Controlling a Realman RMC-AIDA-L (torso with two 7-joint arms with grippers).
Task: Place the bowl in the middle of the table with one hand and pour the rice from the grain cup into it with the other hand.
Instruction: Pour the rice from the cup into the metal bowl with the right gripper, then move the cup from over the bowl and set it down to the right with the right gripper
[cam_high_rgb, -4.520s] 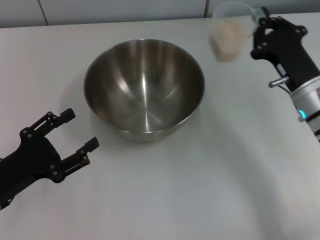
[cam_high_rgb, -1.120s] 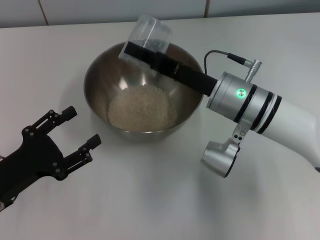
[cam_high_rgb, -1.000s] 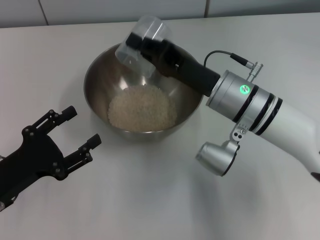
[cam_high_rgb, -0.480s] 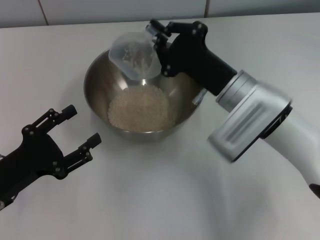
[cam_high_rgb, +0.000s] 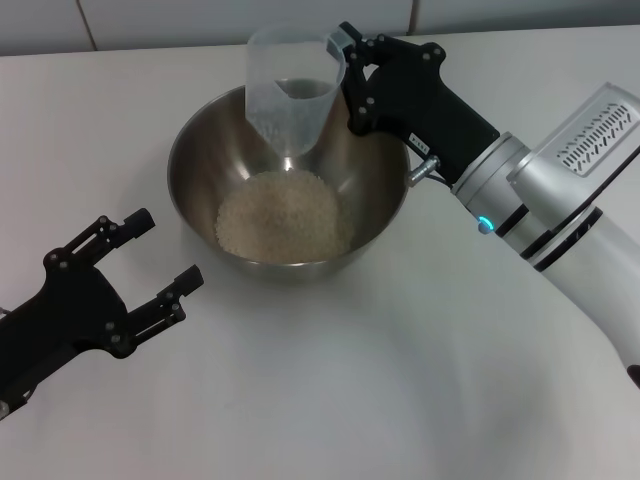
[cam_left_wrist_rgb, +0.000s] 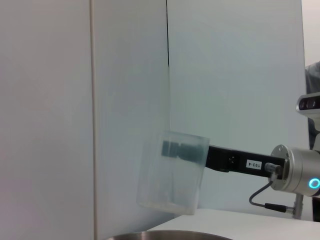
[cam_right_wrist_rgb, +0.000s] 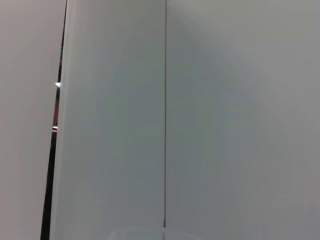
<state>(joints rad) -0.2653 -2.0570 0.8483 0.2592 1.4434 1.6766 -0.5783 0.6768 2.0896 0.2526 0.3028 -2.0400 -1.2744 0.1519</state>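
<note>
since a moment ago the right gripper (cam_high_rgb: 352, 75), pinching the cup (cam_high_rgb: 290, 95), has tipped it back upright and empty over the bowl (cam_high_rgb: 200, 140). rice (cam_high_rgb: 282, 213) now lies heaped inside, mid-table (cam_high_rgb: 330, 390), so pouring looks done. left gripper (cam_high_rgb: 150, 265) waits spread nearby.

left gripper (cam_high_rgb: 160, 262): all black, jointed fingers, little screws
right gripper (cam_high_rgb: 345, 75): black, silver wrist, blue light, white arm
</note>
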